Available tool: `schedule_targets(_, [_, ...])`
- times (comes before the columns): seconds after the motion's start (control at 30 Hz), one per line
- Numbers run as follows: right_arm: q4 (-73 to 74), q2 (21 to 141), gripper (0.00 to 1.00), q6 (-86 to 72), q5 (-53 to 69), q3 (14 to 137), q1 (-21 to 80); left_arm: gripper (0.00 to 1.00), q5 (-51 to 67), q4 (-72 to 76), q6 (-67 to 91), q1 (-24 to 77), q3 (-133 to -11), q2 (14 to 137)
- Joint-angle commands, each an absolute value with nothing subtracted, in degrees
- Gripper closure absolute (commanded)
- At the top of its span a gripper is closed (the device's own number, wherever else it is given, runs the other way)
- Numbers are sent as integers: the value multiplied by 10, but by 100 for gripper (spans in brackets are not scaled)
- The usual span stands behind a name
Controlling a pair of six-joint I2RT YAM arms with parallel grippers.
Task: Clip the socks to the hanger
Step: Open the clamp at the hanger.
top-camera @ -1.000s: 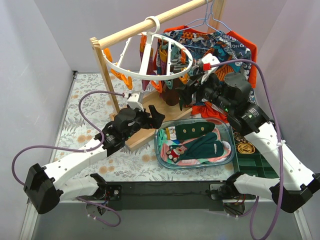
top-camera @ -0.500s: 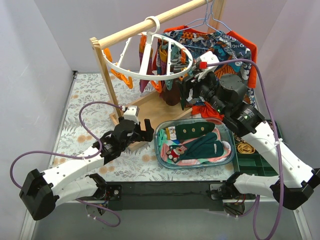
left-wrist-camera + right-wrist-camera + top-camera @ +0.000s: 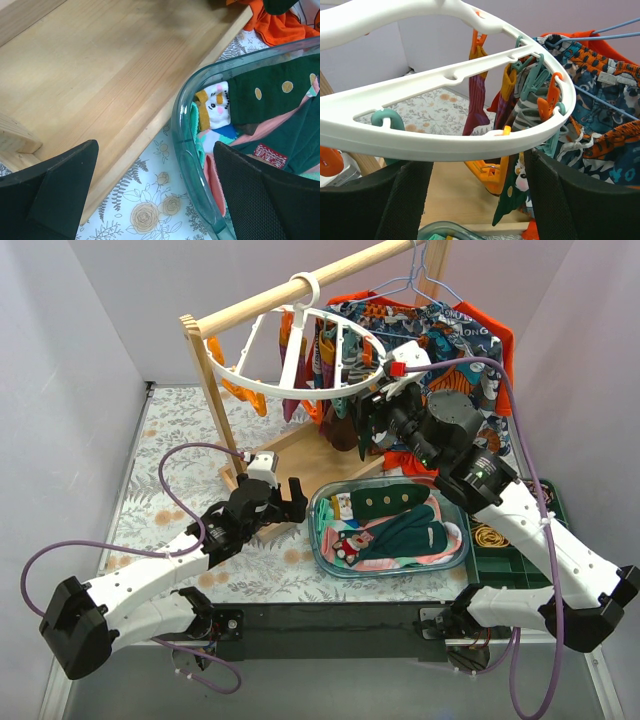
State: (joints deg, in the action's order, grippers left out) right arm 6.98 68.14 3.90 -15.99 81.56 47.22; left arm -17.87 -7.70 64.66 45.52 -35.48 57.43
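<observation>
The white ring hanger (image 3: 312, 368) hangs by its hook from the wooden rail. My right gripper (image 3: 366, 428) is open just under its near right rim (image 3: 470, 134), one finger either side of an orange peg (image 3: 496, 174). A dark green dotted sock (image 3: 514, 197) hangs beside that peg, close to my right finger (image 3: 580, 200); its top is hidden behind the rim. A second green dotted sock (image 3: 385, 502) and a dark teal sock (image 3: 410, 530) lie in the glass dish (image 3: 320, 540). My left gripper (image 3: 283, 502) is open and empty, low at the dish's left rim (image 3: 187, 160).
The rail's wooden base (image 3: 100, 80) lies left of the dish. Several other socks and teal and orange pegs (image 3: 540, 85) hang from the ring. The orange-blue shirt (image 3: 450, 335) hangs on a wire hanger behind. A green tray (image 3: 505, 545) sits at the right.
My left gripper has pulled back from the wooden base towards the dish's near left rim, then held still. My right gripper has moved up and left, closer under the hanger's rim.
</observation>
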Motion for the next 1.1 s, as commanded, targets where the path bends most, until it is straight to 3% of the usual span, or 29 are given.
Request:
schedule_targets(0.0, [20, 686, 24, 47, -206, 838, 481, 2, -184, -77, 650, 458, -352, 577])
schedule_targets(0.23, [20, 700, 32, 53, -228, 842, 482, 2, -185, -77, 650, 460, -352, 576])
schedule_targets(0.8, [20, 700, 75, 24, -223, 833, 482, 2, -174, -76, 649, 464, -352, 575])
schedule_targets(1.07, [21, 693, 93, -13, -224, 823, 482, 2, -114, -54, 632, 467, -355, 566])
